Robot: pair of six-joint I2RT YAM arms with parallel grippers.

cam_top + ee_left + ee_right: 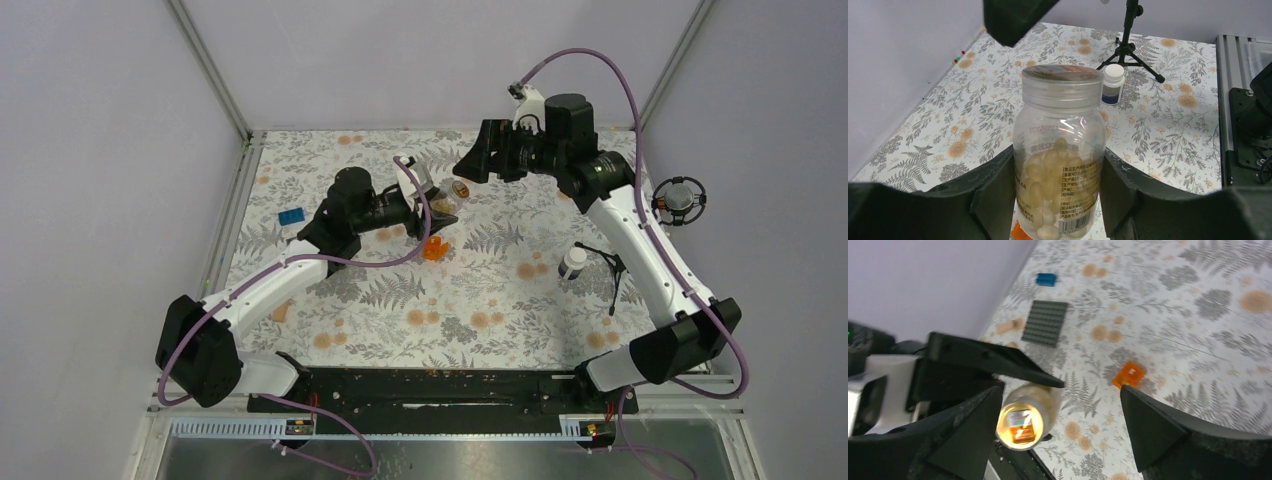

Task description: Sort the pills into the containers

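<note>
The sorting is judged to be at an early stage. The clear round plastic bottle (pixel 1060 130) is being held by the left claw (pixel 1055 175), whose two dark pads are closed against the bottle's sides at 3 and 9 o'clock in the left wrist view. The bottle seems to be lifted from the flower-patterned table (pixel 480 300) and tilted toward the other arm. Its ribbed transparent cap (pixel 1062 85) is sitting on the neck, so nothing is judged to be poured yet.

The right claw (pixel 1060 392) is being kept wide apart and is holding nothing. It is hanging just beyond the cap, at about 1 o'clock from the bottle in the top view. Taking off the cap is judged to be the step in hand.

Pale yellow oval pills (pixel 1040 170), smooth and glossy, are being seen through the thin wall, which is carrying a printed label with a barcode.

The translucent orange hinged box (pixel 436 247), square and of shiny plastic, is lying just at 6 o'clock of the held bottle. The small white bottle with a dark label (pixel 572 262) is standing upright at 4 o'clock, near a black tripod (pixel 605 268). Whether either has pills inside cannot be told.

A dark grey studded plate (pixel 1045 322) and a blue brick (pixel 1046 279), both of hard matte plastic, are lying apart.
</note>
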